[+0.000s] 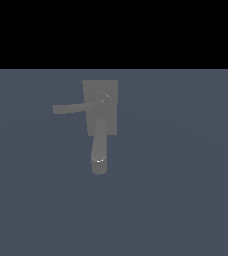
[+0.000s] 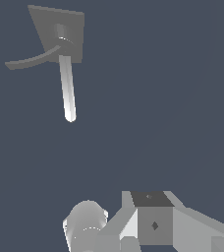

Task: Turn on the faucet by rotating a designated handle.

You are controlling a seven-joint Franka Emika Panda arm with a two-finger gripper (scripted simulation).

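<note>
One faucet: matte grey, flat rectangular plate, thick rounded spout, frame centre.
Handle: slim curved bar, pointing frame-left.
Gripper: angular white-grey; jaws' state cannot be told.

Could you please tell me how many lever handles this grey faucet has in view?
1. The slim curved grey bar handle starts at the round pivot on the matte grey faucet's flat back plate and points toward the exterior view's left, above the thick rounded spout. No others appear.

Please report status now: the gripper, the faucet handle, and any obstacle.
Gripper not in exterior view; fingers unseen, state unknown. Handle untouched, pointing to exterior view's left from faucet. No obstacle seen.
</note>
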